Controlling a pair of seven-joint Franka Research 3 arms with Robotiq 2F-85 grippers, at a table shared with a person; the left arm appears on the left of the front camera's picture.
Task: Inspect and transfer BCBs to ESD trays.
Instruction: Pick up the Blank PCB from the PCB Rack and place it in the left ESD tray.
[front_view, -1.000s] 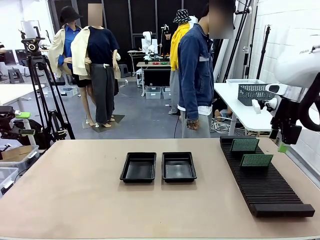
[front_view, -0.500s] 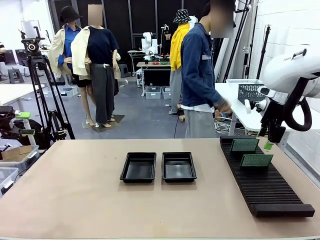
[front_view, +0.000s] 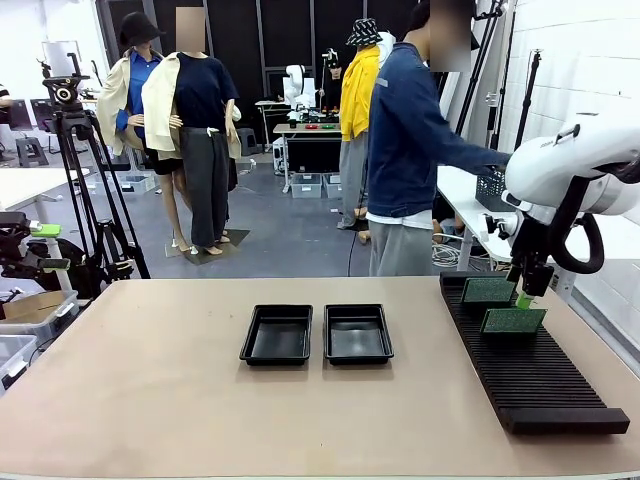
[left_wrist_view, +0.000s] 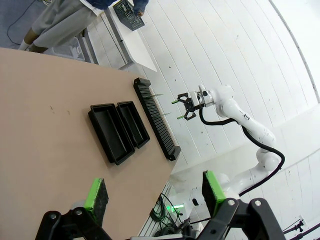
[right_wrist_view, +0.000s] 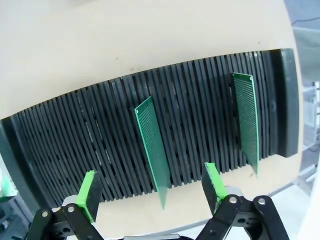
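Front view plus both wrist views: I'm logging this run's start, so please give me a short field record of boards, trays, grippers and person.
boards: far BCB and near BCB, both standing on edge in the black slotted rack
trays: left tray and right tray, side by side mid-table, both empty
right gripper: open, above the rack by the boards, holding nothing
left gripper: open, high beyond the table's left edge, holding nothing
person: standing at the far side, one arm reaching toward a side table
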